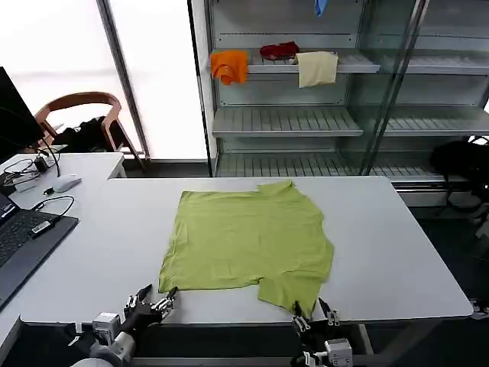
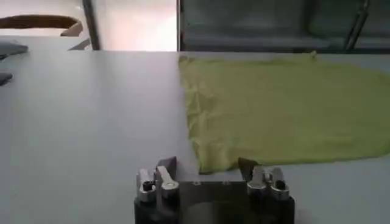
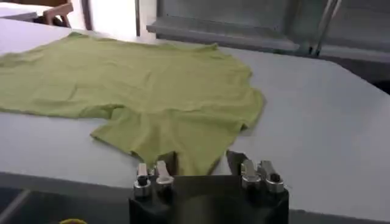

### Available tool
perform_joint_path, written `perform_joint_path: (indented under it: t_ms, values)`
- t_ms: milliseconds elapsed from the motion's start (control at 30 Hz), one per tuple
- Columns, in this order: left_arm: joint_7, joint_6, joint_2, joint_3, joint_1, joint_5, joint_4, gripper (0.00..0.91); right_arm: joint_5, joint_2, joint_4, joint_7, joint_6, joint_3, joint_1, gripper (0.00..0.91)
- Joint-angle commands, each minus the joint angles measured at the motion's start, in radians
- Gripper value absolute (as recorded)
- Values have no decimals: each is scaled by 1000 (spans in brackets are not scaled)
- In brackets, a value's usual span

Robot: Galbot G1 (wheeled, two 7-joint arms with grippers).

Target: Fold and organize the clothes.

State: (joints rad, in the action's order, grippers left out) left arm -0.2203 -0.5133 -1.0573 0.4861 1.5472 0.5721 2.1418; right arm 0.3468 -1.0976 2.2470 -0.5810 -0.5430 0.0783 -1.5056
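Grey surface (image 1: 397, 252) from my head camera: T-shirt (image 1: 248, 241) spread flat mid-table, ready for folding. Left gripper (image 2: 207, 164) sits at its near-left corner, fingers apart, empty. Right gripper (image 3: 201, 159) straddles the near sleeve, fingers likewise parted, gripping nothing.

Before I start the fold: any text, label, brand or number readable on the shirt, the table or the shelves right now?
None can be read.
T-shirt: plain yellow-green side up, no print or tag lettering visible.
Laptop at the table's left: key markings too small to read.
Shelf cloths, orange, red, cream: no visible lettering.
Left gripper and right gripper at the near table edge: no markings legible.
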Motion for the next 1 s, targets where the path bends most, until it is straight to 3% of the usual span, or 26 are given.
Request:
perform_joint_path:
  t_ms: [33,333,600,833,900,1000]
  values:
    - [18,7,-1,-18,-7,-9,-18,10,3,-2,-13,-1,-7,-11,7,0]
    - [38,76,7,-36,2,-52,14,0,-2,-2,3,-4,3,-9,10,0]
    - [-16,79,11,-11,-39,23,70,0,-11,9,79,7,-6,31,17,0]
    - [-54,56,14,-13,-144,80,48,0,52,43,95,24,-35,104,127,0]
    - [-70,50,11,-29,-180,84,30,0,82,60,75,44,-36,129,182,0]
    - [-94,38,8,-59,-251,95,-7,0,97,94,20,117,-36,154,259,0]
